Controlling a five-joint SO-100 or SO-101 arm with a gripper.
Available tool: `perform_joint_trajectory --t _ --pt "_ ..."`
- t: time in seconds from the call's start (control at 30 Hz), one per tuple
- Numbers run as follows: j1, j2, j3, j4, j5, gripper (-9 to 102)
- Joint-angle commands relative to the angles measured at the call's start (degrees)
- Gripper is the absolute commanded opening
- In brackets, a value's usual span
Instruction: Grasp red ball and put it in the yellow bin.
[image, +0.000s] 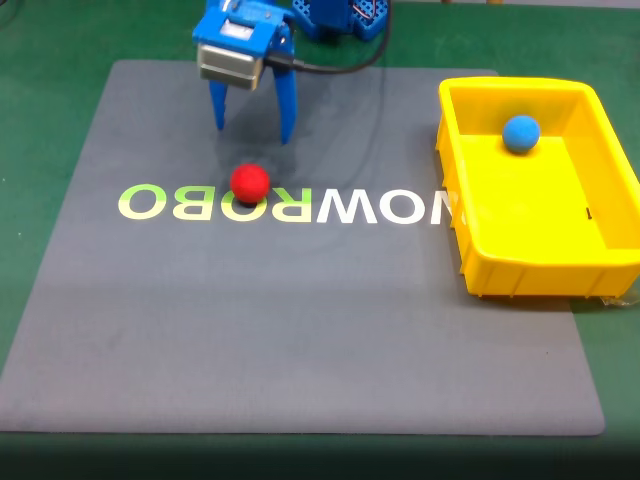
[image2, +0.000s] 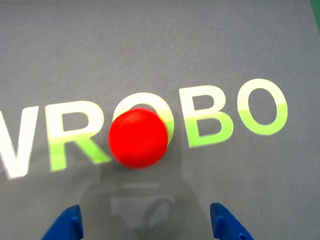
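So right now the blue two-finger gripper (image: 253, 130) hangs over the flat grey mat (image: 300, 340), spread wide with nothing between the fingers. The small matte red ball (image: 250, 183) sits on the mat just in front of the fingertips in the fixed view, right on the white and green lettering (image: 290, 204) printed there. In the wrist view the red ball (image2: 138, 138) lies ahead of the two blue fingertips (image2: 67, 225), roughly centred between them but clearly apart from both, so no contact yet.

The bright yellow rectangular plastic bin (image: 480, 240) is off at the right edge of the mat in the fixed view, well apart from the red ball, and there's a small blue ball (image: 521, 133) of the same size already sitting inside it near the back wall.

Handling-wise, my guess is the ball is light and maybe a bit squishy, foam by the look of that matte surface, though I can't say for sure. Being round and free on a flat mat, it'll probably roll away if one finger nudges it first. I'd come down with the fingers straddling it and pinch across the widest part, the equator, both sides at once. Grab above the middle and it likely squirts out downward
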Motion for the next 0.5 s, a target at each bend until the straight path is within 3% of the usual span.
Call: perform_joint_trajectory --t 0.0,0.47 --pt "0.9 -3.0 -7.7 -1.8 0.4 30" --pt "-1.5 -16.6 -18.6 -1.8 1.3 30"
